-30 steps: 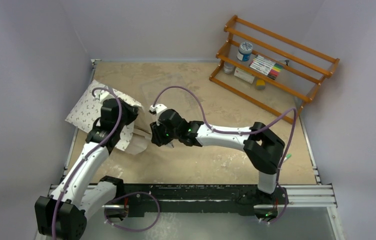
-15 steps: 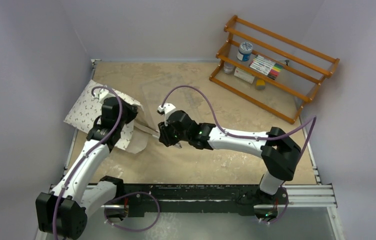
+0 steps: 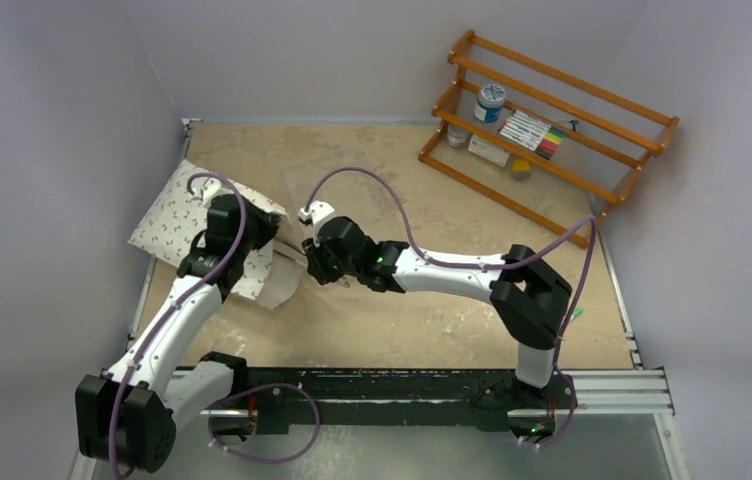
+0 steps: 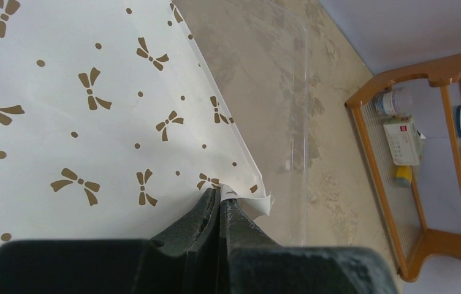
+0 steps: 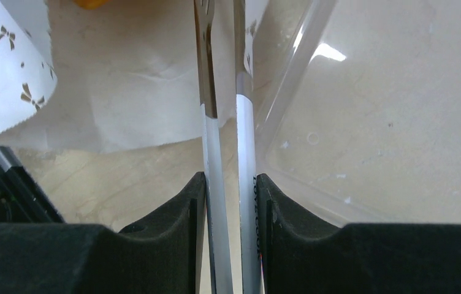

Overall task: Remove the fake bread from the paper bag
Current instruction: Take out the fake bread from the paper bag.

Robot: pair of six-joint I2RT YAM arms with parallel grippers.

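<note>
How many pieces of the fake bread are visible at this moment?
1: an orange piece just shows at the top edge of the right wrist view, apparently inside the open paper bag. Others may be hidden in the bag.

We see a tan table (image 3: 432, 330) carrying a white printed paper bag (image 3: 167, 215) at its left edge, a clear plastic tray (image 5: 400, 122) mid-table, and a wooden rack (image 3: 542, 130) far right.

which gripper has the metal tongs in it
The right gripper: its jaws are clamped on the two blades of the metal tongs. The left gripper holds no tool; it is pinched shut on the edge of the paper bag.
</note>
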